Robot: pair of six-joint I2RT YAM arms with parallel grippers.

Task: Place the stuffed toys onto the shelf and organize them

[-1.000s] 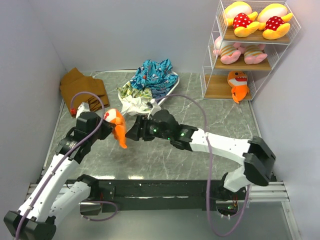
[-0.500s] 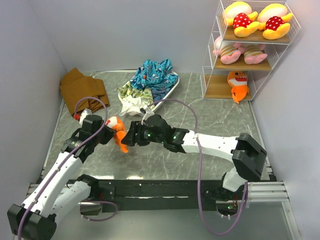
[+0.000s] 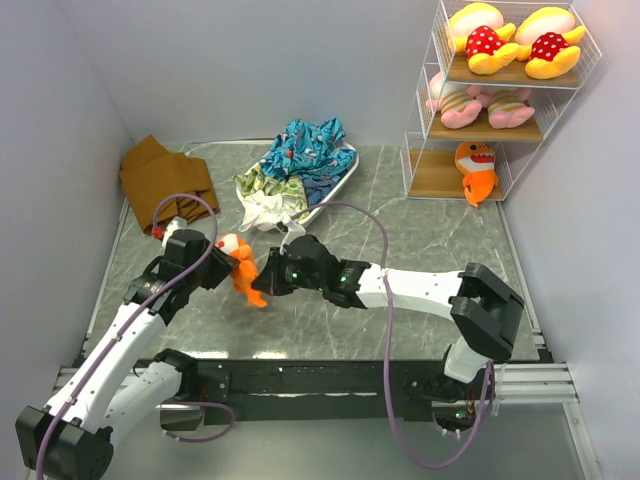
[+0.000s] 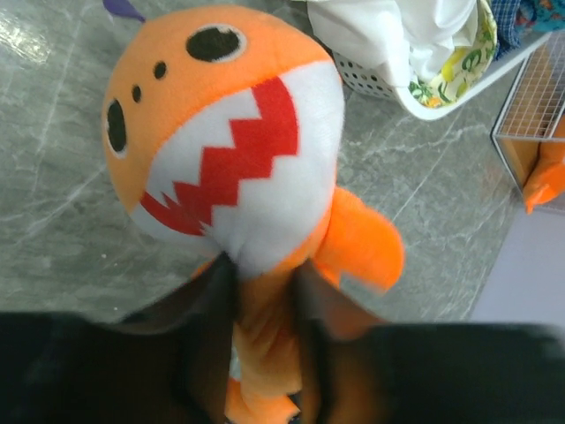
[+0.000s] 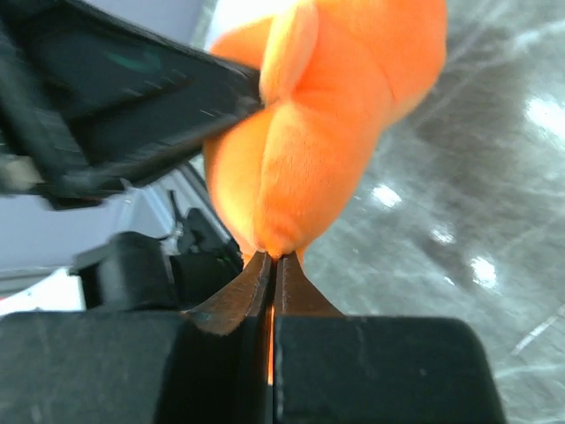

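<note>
- the orange shark (image 3: 240,268) hangs above the table (image 3: 400,235) at the near left, between the two arms. it is well apart from the shelf (image 3: 432,176) in the far right corner.
- the left claw (image 4: 265,349) pinches the toy round its narrow lower body, with the head up and the red zigzag mouth facing the wrist camera. this grip leaves the tail end free for the other arm.
- the right claw (image 5: 272,287) is pressed together on a thin fold of orange plush at the toy's lower end, and a sliver of orange shows between the fingers.
- two claws on one toy reads as a handover. the shelf stands on the right arm's side, probably beyond the left arm's reach.
- the shelf is sorted by kind: two yellow toys (image 3: 480,40) on the top board, two pink toys (image 3: 460,105) on the middle one, and the other shark (image 3: 474,165) on the bottom board with its tail drooping over the front edge.
- the bare wood to the left of that shark looks like the spot meant for the held one.
- the right claw's bite looks shallow, so the soft toy may swing or slip once the left claw lets go. a deeper hold would be safer before the carry.
</note>
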